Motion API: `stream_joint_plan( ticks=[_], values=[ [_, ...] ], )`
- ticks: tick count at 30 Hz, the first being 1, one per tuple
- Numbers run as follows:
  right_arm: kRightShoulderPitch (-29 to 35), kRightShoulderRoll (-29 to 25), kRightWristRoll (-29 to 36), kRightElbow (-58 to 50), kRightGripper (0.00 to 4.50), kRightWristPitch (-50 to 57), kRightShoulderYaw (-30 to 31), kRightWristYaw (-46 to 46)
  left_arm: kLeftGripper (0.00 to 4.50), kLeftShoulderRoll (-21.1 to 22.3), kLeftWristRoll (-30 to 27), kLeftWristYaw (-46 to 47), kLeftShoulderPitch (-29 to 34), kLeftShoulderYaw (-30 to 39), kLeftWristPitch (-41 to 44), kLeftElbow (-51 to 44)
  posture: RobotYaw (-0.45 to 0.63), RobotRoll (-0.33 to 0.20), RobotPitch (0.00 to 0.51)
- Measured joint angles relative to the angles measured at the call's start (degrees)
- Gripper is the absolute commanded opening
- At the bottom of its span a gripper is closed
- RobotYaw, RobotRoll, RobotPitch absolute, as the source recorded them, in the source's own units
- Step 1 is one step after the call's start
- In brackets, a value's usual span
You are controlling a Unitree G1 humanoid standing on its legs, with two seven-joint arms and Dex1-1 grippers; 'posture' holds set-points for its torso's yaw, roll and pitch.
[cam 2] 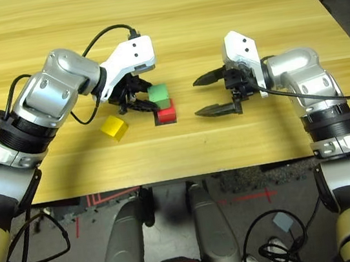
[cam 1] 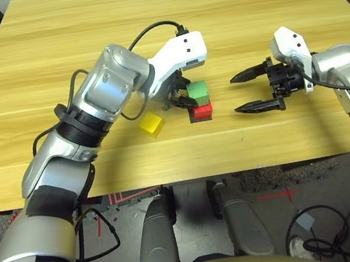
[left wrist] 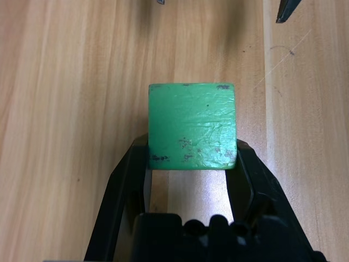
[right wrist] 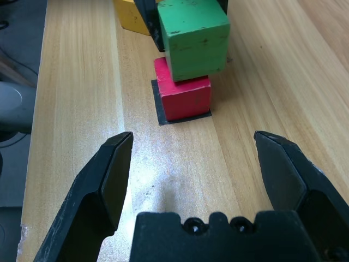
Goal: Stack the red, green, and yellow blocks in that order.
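Clock directions are as seen from the robot's head, with twelve pointing straight away from its body across the wood-grain tabletop (cam 1: 166, 158).

The left gripper (cam 1: 190, 93) is clamped on the green block (left wrist: 192, 125), one black finger on each of two opposite sides, the fingers pointing roughly toward three o'clock. The green block is above the red block (right wrist: 184, 99), set off from it toward twelve o'clock, so part of the red top face shows on the six o'clock side. Whether the green block's underside touches the red one, I cannot tell. Its visible faces carry small dark scuffs.

The red block sits on the flat black square patch (right wrist: 160, 109), whose dark border shows along two of the block's sides.

The yellow block (cam 2: 114, 128) lies on the bare wood, between eight and nine o'clock from the red block, near it but apart, and turned askew to the patch.

The right gripper (cam 1: 234, 96) is at about three o'clock from the red block, its two black fingers wide apart with nothing between them, their tips pointing toward nine o'clock and clear of all three blocks.
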Motion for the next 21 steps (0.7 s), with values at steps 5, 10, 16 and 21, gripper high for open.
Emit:
stream_joint_plan(
  ticks=[5,10,16,21],
  values=[
    [0.6,-0.1,0.0,-0.7,4.5,0.3,-0.3,-0.3,2.05,0.0,0.0,-0.8,0.0,0.0,0.5,-1.1,-0.13,-0.055,0.289],
    [0.6,-0.1,0.0,-0.7,4.5,0.3,-0.3,-0.3,2.05,0.1,-0.2,-1.6,0.0,0.0,2.7,-4.1,-0.12,-0.053,0.287],
    [0.5,0.0,-0.1,-0.5,4.5,0.3,-0.3,-0.4,2.05,0.0,-0.5,-1.5,0.0,-0.1,4.5,-5.4,-0.12,-0.052,0.29],
    [0.4,0.1,-0.1,-0.5,4.5,0.3,-0.3,-0.4,2.05,0.1,-0.5,-1.3,0.1,-0.2,4.8,-5.5,-0.12,-0.052,0.294]
  ],
)
